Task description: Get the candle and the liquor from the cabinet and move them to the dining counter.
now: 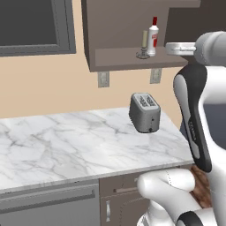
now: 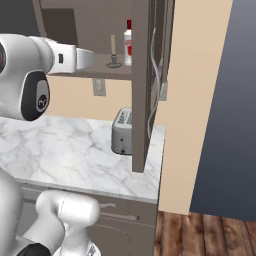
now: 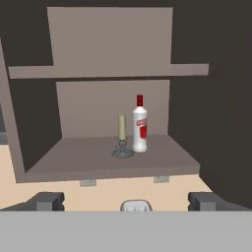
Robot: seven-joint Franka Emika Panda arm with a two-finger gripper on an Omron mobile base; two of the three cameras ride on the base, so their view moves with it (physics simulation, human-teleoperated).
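— On the cabinet (image 3: 98, 162) bottom shelf, what stands there?
— The candle (image 3: 121, 135) left, the liquor (image 3: 140, 125) just beside it on the right.
— And the gripper (image 3: 126, 202)?
— Spread wide, empty, well short of both.

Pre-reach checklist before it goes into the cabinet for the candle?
1. Cabinet door open, shelf exposed: ok.
2. Candle upright in its holder on the lower shelf: ok.
3. Liquor upright just right of the candle; gap between them: cannot tell, looks tight.
4. Tool open, fingertips wide apart: ok.
5. Tool short of the shelf, nothing held: ok.
6. Toaster on the counter below, out of the straight path to the shelf: ok.
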